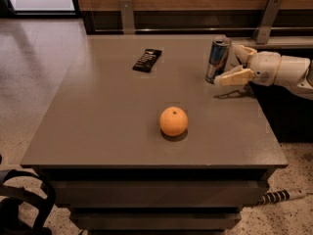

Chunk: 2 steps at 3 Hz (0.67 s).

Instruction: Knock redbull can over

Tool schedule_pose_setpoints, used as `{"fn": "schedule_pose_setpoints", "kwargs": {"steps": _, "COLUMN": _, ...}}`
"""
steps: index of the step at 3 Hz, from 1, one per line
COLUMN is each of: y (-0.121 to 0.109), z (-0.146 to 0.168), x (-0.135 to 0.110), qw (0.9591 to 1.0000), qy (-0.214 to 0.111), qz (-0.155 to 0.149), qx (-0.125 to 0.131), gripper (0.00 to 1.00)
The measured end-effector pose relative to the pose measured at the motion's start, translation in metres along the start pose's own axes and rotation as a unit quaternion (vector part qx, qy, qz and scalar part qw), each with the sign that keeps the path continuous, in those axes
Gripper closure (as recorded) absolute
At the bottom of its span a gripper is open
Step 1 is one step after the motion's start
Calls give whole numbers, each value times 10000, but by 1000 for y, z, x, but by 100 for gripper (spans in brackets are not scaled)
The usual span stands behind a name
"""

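The can [217, 60] stands upright, or nearly so, near the far right edge of the worktop [107, 111], its long axis vertical. The claw [228, 65] reaches in from the right, fingers spread and holding nothing. The can lies just to its left, partly between the two fingers. We cannot tell whether the nearer finger [234, 77] touches the can's base. We judge that a leftward push high on the can would tip it. The orange [173, 121] lies well apart.
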<state>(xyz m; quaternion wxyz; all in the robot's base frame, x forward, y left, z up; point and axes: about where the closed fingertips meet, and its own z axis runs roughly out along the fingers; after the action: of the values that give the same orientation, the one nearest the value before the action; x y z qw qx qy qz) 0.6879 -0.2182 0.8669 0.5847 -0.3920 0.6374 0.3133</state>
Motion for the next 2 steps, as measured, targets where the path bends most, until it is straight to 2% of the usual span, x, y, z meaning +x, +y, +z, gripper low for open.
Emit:
{"fn": "schedule_pose_setpoints", "kwargs": {"steps": 1, "y": 4, "z": -6, "x": 10, "qw": 9999, "qy": -3, "qz": 103, "qx": 72, "gripper": 25}}
{"fn": "schedule_pose_setpoints", "kwargs": {"steps": 2, "y": 5, "z": -3, "x": 9, "qw": 9999, "qy": -9, "qz": 96, "qx": 45, "gripper": 49}}
